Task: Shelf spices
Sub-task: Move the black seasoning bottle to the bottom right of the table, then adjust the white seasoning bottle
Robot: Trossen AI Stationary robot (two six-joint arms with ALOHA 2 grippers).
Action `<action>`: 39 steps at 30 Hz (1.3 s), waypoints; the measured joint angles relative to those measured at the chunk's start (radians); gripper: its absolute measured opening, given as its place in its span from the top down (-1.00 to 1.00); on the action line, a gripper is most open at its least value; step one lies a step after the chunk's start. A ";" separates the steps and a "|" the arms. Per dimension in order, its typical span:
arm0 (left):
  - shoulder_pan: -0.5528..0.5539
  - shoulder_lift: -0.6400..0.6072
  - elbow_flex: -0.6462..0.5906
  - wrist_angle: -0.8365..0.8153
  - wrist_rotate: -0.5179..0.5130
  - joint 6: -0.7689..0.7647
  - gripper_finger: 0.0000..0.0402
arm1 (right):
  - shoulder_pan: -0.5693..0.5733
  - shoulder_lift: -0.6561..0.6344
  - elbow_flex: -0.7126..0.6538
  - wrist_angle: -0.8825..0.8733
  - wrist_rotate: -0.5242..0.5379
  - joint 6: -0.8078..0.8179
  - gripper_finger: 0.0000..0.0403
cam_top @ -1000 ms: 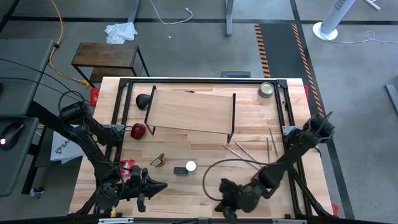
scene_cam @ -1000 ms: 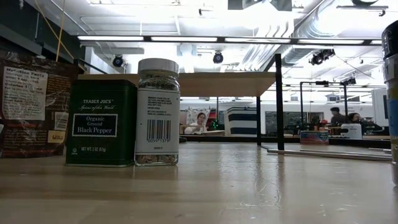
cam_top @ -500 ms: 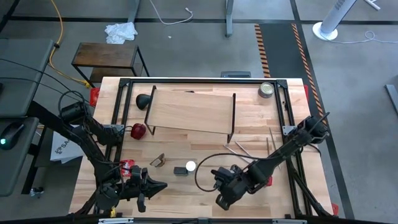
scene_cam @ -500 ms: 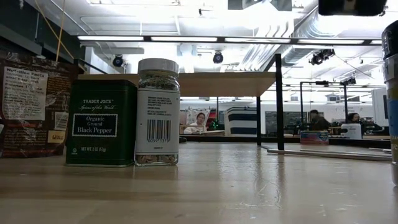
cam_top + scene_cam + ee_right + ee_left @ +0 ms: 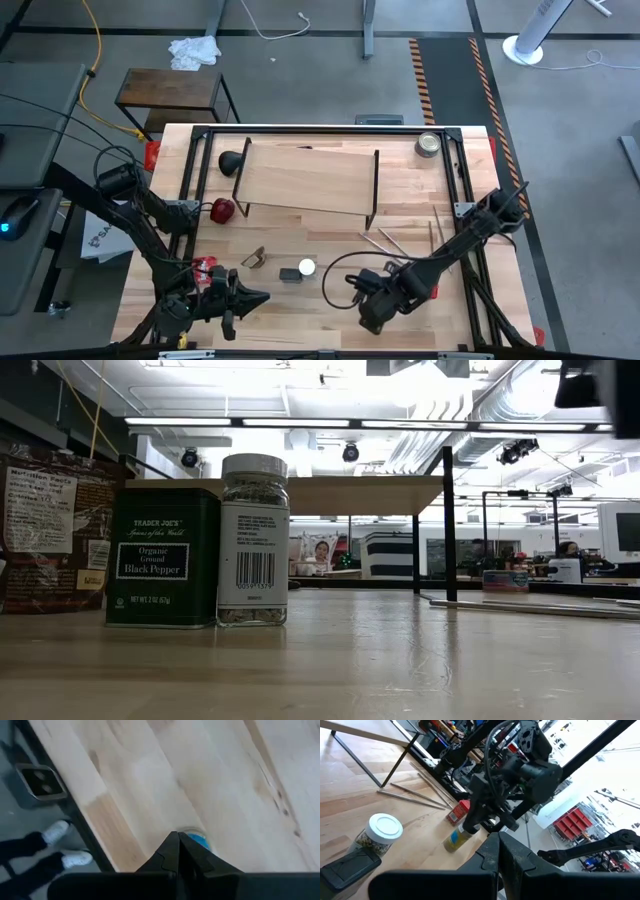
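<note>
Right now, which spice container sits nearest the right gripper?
The blue-and-yellow jar, just below the right gripper. The white-capped jar and black tin sit farther away.

Right end effector [image 5: 178,851] closed over wooden tabletop [image 5: 165,780], blue-topped object [image 5: 196,840] just beyond its tips, white shoes [image 5: 67,845] below the table's edge

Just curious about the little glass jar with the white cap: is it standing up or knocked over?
Upright. The white-capped jar stands on its base beside the black pepper tin, cap on top.
</note>
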 joint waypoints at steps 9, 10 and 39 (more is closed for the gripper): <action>0.000 0.000 0.000 -0.014 0.000 -0.001 1.00 | 0.028 0.000 0.000 -0.156 -0.017 0.032 1.00; 0.000 0.000 0.000 -0.018 0.000 -0.001 1.00 | 0.029 0.000 0.000 -0.169 -0.017 0.036 1.00; 0.282 -0.322 0.345 -1.366 0.491 -0.126 1.00 | 0.006 -0.054 0.001 0.091 0.299 0.343 1.00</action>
